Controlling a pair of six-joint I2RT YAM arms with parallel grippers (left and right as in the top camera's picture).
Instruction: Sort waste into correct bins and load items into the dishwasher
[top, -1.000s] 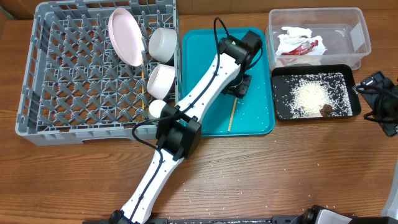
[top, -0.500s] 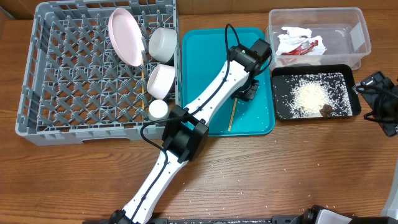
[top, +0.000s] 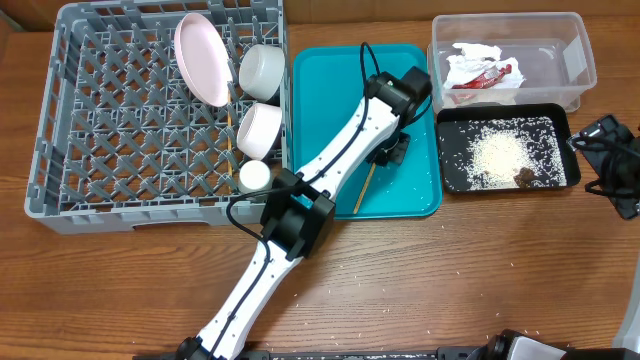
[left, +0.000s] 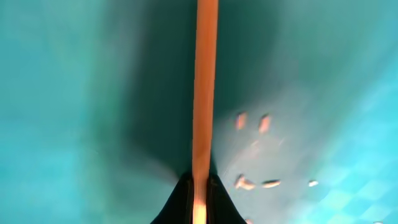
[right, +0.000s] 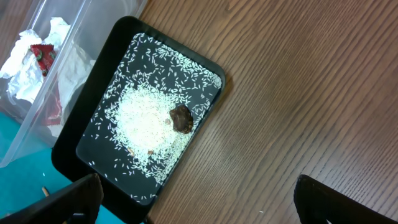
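Left wrist view: the left gripper (left: 199, 202) pinches between slim black tips a thin, smooth wooden chopstick (left: 204, 87) over the glossy teal tray (left: 74, 93), rice grains (left: 252, 122) scattered beside it; the right gripper (top: 592, 160) stands wide open beside the black tray (top: 557, 122).

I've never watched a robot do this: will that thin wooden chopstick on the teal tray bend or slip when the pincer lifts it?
Probably stiff: the chopstick runs dead straight. Likely very light, being so thin. Held near the middle by the left pincer, it may pivot or slip.
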